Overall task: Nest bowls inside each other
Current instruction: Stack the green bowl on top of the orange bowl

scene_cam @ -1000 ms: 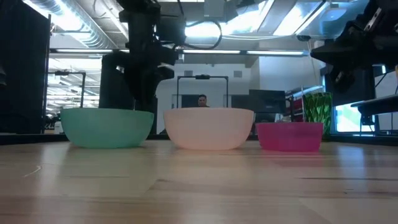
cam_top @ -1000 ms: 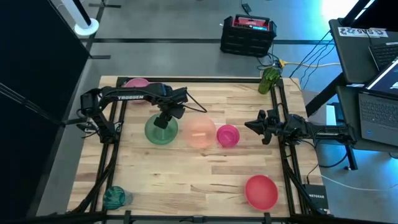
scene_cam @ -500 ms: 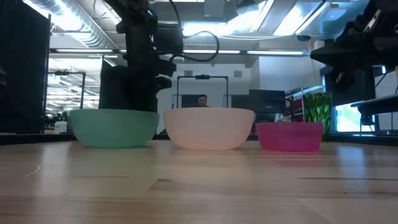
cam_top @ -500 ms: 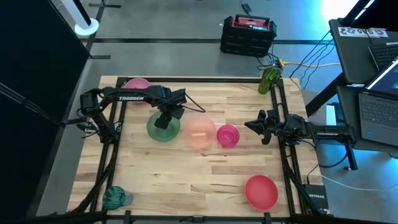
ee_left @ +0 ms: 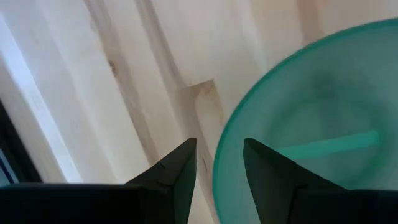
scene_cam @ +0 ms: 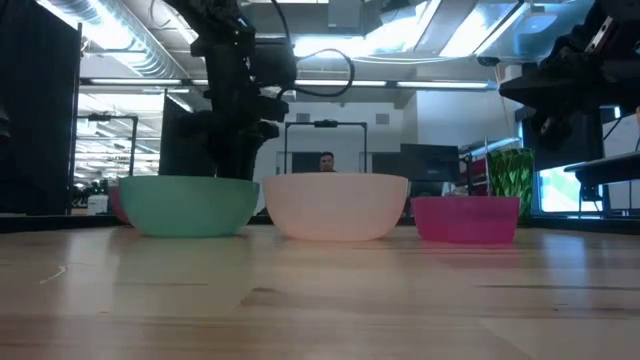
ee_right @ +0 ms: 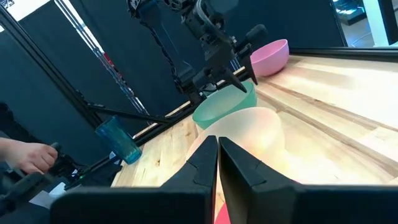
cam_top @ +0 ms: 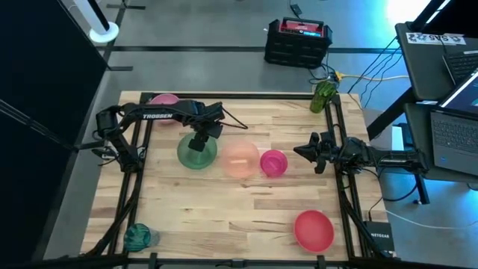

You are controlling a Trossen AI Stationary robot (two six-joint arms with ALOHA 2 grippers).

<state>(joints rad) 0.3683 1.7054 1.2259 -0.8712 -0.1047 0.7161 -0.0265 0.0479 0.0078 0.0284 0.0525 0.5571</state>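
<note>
A green bowl (cam_top: 196, 154) stands on its base left of the table's middle. A pale peach bowl (cam_top: 240, 161) and a magenta bowl (cam_top: 273, 162) stand in a row to its right. My left gripper (cam_top: 202, 139) points down over the green bowl's far rim, open, with one finger inside the bowl and one outside. My right gripper (cam_top: 305, 152) waits shut at the table's right edge. A pink bowl (cam_top: 164, 101) sits at the far left, a red bowl (cam_top: 314, 229) at the near right, and a teal cup (cam_top: 138, 237) at the near left corner. My left gripper comes from above, its fingers astride the green bowl's far rim (ee_left: 219, 168), one finger (ee_left: 267, 177) inside and the other (ee_left: 183, 171) outside. A narrow gap shows on either side of the rim, so I cannot tell which finger touches the wall. The bowl rests upright on the table.
A green object (cam_top: 324, 96) stands at the far right corner by the frame rail. A person's hand (ee_right: 25, 155) shows beyond the table's near left corner. Bare wood lies along the near half of the table (cam_top: 224, 217).
My left gripper has sunk a little over the green bowl's rim and drifted toward the table's right. The green bowl has slid along the table toward the peach bowl, staying upright, and the gap between them has narrowed.
</note>
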